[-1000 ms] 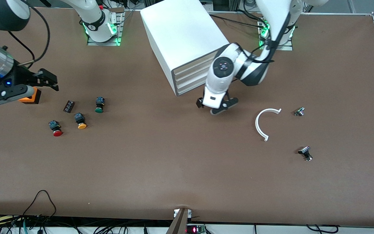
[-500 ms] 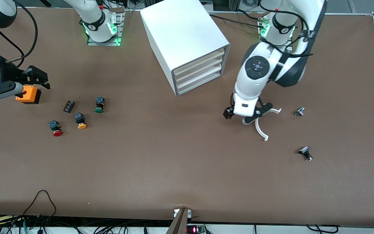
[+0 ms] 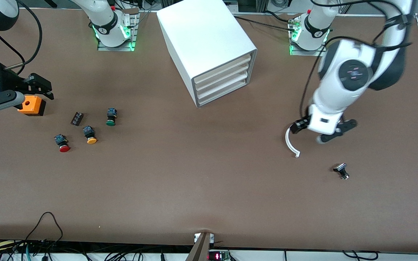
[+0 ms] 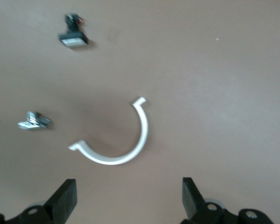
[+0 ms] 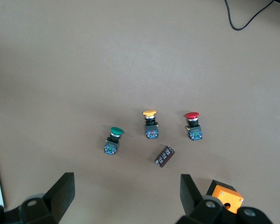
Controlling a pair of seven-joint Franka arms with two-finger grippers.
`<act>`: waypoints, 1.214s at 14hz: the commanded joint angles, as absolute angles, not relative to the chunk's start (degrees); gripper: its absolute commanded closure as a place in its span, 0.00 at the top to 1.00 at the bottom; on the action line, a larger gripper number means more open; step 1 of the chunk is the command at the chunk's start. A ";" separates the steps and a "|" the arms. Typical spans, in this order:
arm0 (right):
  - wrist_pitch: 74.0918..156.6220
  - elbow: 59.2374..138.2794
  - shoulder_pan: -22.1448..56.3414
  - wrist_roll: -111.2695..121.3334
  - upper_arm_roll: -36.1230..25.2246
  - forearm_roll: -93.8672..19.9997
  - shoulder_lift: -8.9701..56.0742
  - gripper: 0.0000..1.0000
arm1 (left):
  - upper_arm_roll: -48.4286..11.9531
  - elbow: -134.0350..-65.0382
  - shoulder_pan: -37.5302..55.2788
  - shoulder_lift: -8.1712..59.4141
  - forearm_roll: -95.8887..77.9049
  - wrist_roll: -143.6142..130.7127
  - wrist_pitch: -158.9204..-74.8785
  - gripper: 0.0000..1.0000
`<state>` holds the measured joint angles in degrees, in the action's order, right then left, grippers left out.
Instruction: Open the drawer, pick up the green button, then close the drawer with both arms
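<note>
The white cabinet (image 3: 205,40) stands at the table's middle, close to the arms' bases. Its lowest drawer (image 3: 222,94) sits flush and shut like the three above it. The green-capped button (image 3: 110,118) (image 5: 113,140) lies on the table toward the right arm's end. My right gripper (image 3: 45,88) (image 5: 126,198) hangs open and empty over an orange box (image 3: 31,105), apart from the button. My left gripper (image 3: 321,132) (image 4: 128,203) is open and empty, up in the air over one end of a white curved strip (image 3: 289,141) (image 4: 126,149).
A yellow-capped button (image 3: 90,135), a red-capped button (image 3: 62,143) and a small dark block (image 3: 77,118) lie beside the green one. Two small metal parts (image 4: 73,33) (image 4: 33,120) lie near the strip. Cables run along the table's near edge.
The left arm has swung away from the cabinet's front toward its own end of the table, and is still moving over the curved strip. The right gripper drew back slightly toward the table's end.
</note>
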<state>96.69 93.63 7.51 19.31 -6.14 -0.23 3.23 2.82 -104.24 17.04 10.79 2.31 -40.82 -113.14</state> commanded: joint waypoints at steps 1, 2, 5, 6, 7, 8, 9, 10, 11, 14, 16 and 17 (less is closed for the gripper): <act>95.89 92.02 6.68 19.07 -5.10 0.97 3.78 1.00 | 1.85 -100.74 13.20 8.96 3.52 -31.85 -106.81 0.99; 95.80 91.93 6.59 19.16 -5.10 0.88 3.87 1.00 | 1.76 -98.81 11.97 8.96 3.34 -28.60 -103.92 0.99; 95.19 90.80 6.59 19.25 -5.18 1.76 3.69 1.00 | -0.16 -93.27 6.87 8.88 2.29 -19.71 -97.23 0.99; 95.19 90.09 6.59 19.34 -5.19 1.41 3.69 0.99 | -1.83 -91.95 4.51 8.62 1.68 -17.25 -95.55 0.99; 95.27 89.91 6.59 19.25 -5.19 1.49 3.69 1.00 | -2.80 -91.76 3.18 7.48 1.67 -15.14 -94.67 0.99; 95.27 89.91 6.59 18.90 -5.19 1.32 3.87 1.00 | -2.99 -91.76 2.64 6.51 1.50 -13.20 -94.14 0.99; 96.14 89.91 6.42 18.72 -5.27 0.97 4.22 1.00 | -2.99 -91.67 2.11 5.20 0.45 -11.10 -92.83 0.99; 96.41 89.91 6.24 18.63 -5.27 1.05 4.74 1.00 | -3.34 -91.58 0.89 4.14 -0.78 -9.25 -91.42 0.99; 96.50 89.83 6.41 18.63 -5.27 1.05 4.75 1.00 | -4.30 -91.41 -0.60 3.35 -1.31 -6.88 -90.28 0.99; 96.50 89.82 6.59 18.63 -5.10 0.88 4.75 1.00 | -6.33 -90.62 -2.64 2.64 -1.32 -2.64 -90.09 0.99; 96.33 89.82 6.59 19.16 -5.18 0.88 4.48 1.00 | -6.24 -90.44 -2.64 2.72 -1.14 -2.55 -90.09 0.99; 96.42 89.82 6.50 19.07 -5.10 0.79 4.40 0.99 | -6.24 -90.44 -2.64 2.81 -1.14 -2.64 -90.00 0.99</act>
